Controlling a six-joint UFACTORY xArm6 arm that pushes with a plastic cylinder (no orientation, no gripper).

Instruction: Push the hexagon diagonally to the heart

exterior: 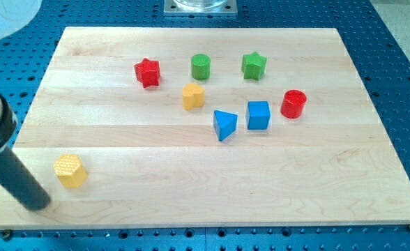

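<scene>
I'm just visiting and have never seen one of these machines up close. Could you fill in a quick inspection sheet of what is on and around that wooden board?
Surface: pale wooden board, lying flat on a blue perforated table.
Job's things: yellow hexagon near the view's bottom left; yellow heart up and to the view's right of it, far apart.
Clutter: red star, green cylinder, green star, red cylinder, blue cube, blue triangle.
Hand: none fitted; my tip sits just below and left of the hexagon, not touching.
Cables: nothing seen.
Surroundings: metal base plate at the view's top.
</scene>
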